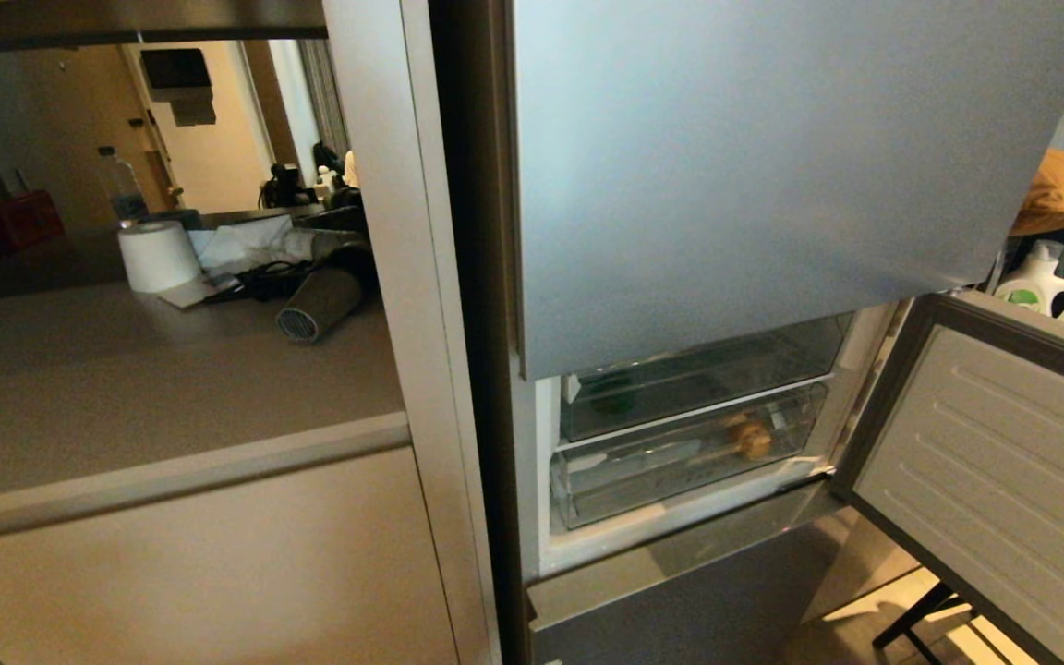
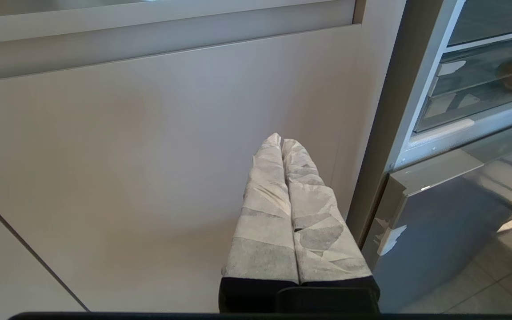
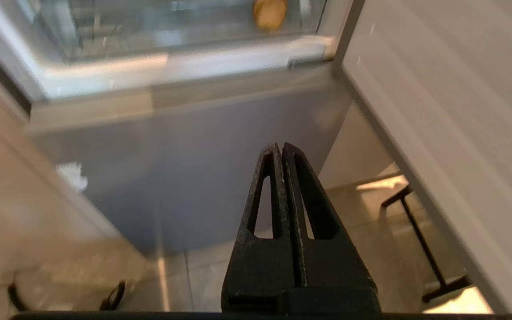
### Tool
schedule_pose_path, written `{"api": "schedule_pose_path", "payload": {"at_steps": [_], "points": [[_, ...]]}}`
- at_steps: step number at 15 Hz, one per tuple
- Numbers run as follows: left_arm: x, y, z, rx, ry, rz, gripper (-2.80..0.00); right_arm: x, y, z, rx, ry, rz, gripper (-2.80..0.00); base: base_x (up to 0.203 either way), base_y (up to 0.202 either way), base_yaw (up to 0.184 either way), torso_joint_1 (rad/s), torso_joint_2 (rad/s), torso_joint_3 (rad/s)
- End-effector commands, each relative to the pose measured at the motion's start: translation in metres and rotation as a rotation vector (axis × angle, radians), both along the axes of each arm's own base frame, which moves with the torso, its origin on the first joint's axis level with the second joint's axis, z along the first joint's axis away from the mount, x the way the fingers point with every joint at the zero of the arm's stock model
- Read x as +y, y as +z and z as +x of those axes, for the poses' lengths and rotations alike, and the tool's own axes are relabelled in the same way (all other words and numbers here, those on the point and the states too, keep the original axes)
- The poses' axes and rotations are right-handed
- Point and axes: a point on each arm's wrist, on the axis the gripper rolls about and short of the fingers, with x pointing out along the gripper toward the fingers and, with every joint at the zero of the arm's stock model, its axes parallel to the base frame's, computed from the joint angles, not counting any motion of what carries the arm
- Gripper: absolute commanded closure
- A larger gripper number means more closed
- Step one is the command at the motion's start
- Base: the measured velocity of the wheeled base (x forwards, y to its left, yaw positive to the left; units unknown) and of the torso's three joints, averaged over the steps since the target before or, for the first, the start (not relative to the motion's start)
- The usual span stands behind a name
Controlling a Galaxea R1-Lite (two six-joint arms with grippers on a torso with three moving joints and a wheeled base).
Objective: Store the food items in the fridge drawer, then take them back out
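Observation:
The fridge stands with its middle door (image 1: 1003, 480) swung open to the right. Two clear drawers sit pushed in, one above the other. A tan potato-like lump (image 1: 754, 439) lies in the lower fridge drawer (image 1: 661, 476). A dim green bell pepper (image 1: 615, 399) shows through the upper drawer (image 1: 707, 374). Neither arm appears in the head view. My left gripper (image 2: 281, 138), fingers wrapped in white tape, is shut and empty before a beige cabinet door (image 2: 149, 155). My right gripper (image 3: 280, 146) is shut and empty, low in front of the fridge's bottom door (image 3: 185, 155), below the potato (image 3: 269, 13).
The counter on the left holds a paper roll (image 1: 158, 256), a hair dryer (image 1: 320, 300), a water bottle (image 1: 123, 185) and a red box (image 1: 1, 222). A detergent bottle (image 1: 1040, 282) stands behind the open door. Black furniture legs (image 3: 420, 240) stand on the tiled floor under it.

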Motion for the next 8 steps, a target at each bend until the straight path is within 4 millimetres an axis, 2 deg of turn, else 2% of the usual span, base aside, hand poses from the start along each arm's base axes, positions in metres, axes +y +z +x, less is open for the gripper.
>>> {"api": "schedule_pose_path", "payload": {"at_steps": [1, 5, 8], "points": [[0.0, -0.003, 0.001, 0.012, 0.0, 0.0, 0.0, -0.001, -0.009, -0.017, -0.088, -0.011, 0.008, 0.0, 0.0, 0.0, 0.0, 0.0, 0.0, 0.0], [0.0, -0.003, 0.001, 0.012, 0.0, -0.001, 0.0, 0.0, -0.016, -0.034, -0.249, 0.003, 0.001, 0.0, 0.0, 0.0, 0.0, 0.0, 0.0, 0.0], [0.0, -0.003, 0.001, 0.012, 0.0, -0.007, 0.0, 0.0, -0.016, -0.034, -0.249, 0.003, 0.011, 0.0, 0.0, 0.0, 0.0, 0.0, 0.0, 0.0]]}}
